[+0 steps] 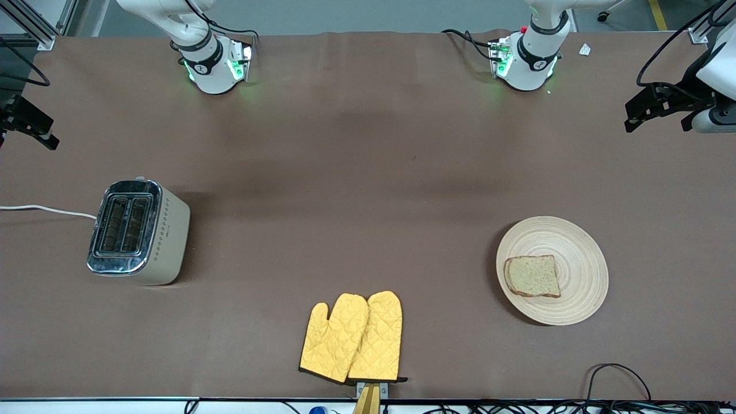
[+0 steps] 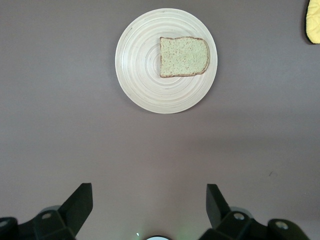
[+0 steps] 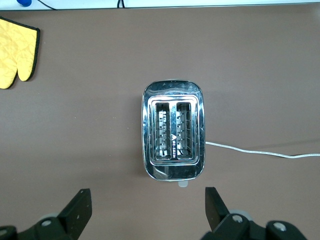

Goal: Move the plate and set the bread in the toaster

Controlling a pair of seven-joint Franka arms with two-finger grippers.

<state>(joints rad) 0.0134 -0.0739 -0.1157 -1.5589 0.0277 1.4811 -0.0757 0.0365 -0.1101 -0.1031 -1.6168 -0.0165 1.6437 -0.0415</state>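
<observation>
The round wooden plate (image 1: 575, 270) lies toward the left arm's end of the table, with the slice of bread (image 1: 533, 276) on it. Both also show in the left wrist view: the plate (image 2: 145, 75) and the bread (image 2: 183, 56). The cream toaster (image 1: 138, 232) stands toward the right arm's end, its slots empty; it also shows in the right wrist view (image 3: 173, 130). My left gripper (image 1: 658, 118) (image 2: 150, 200) is open and empty, up over the table's left arm end. My right gripper (image 1: 29, 123) (image 3: 148, 200) is open and empty, up over the right arm's end.
A pair of yellow oven mitts (image 1: 353, 336) lies near the table's front edge, between the toaster and the plate. The toaster's white cord (image 1: 46, 210) runs off the right arm's end of the table. Black cables (image 1: 618, 374) lie at the front edge near the plate.
</observation>
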